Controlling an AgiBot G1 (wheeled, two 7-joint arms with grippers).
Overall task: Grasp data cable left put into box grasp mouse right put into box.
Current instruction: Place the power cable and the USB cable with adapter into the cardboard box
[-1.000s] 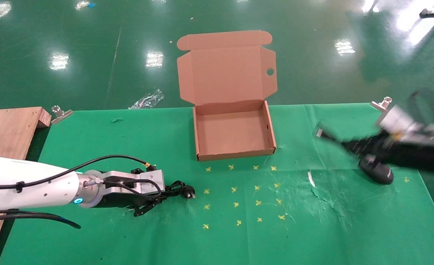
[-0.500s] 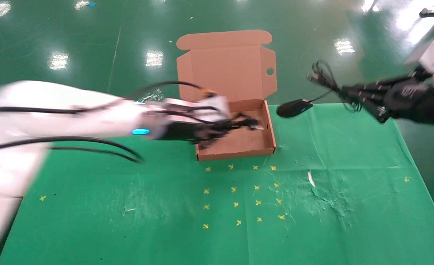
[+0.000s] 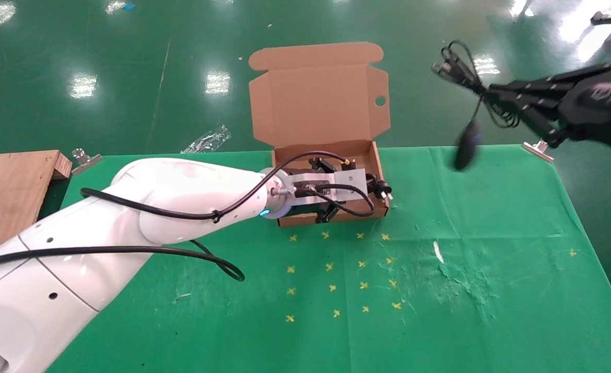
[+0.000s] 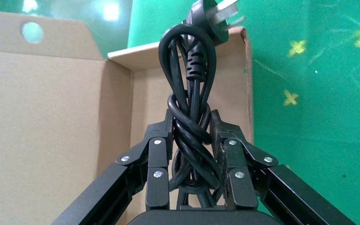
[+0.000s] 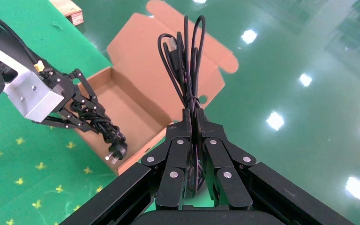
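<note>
Head view: left claw (image 3: 359, 192) clamps power cord (image 3: 375, 187) over box (image 3: 381, 171) right wall.

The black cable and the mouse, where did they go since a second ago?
The left gripper lifted the power cord off the cloth and carried it over the box, jaws shut on it. The right gripper picked the mouse up by its thin cord; it now dangles in the air, right of the box. The box stayed put, lid open.
</note>
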